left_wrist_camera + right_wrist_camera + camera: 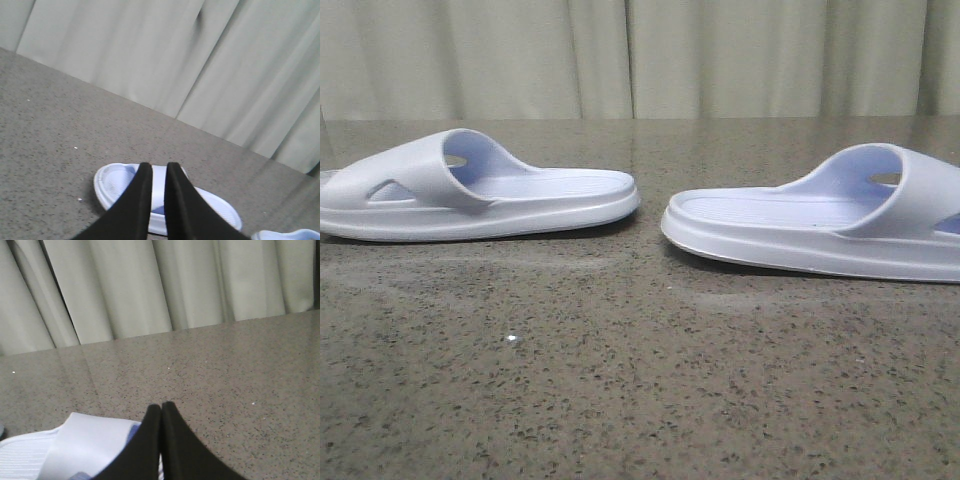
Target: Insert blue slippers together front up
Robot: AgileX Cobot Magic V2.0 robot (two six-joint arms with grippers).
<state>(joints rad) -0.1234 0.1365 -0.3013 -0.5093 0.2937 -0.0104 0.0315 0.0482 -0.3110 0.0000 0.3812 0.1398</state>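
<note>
I judge the blue slippers [480, 190] [840, 220] light, springy foam; I'd pinch each strap arch. Left gripper [159, 172] jaws barely parted, right gripper [161, 407] jaws closed, both empty above the bench [620, 370].

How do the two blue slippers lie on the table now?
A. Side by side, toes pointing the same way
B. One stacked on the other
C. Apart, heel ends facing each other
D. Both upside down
C: in the front view the left slipper and right slipper rest sole-down with a gap between, straps at the outer ends.
</note>
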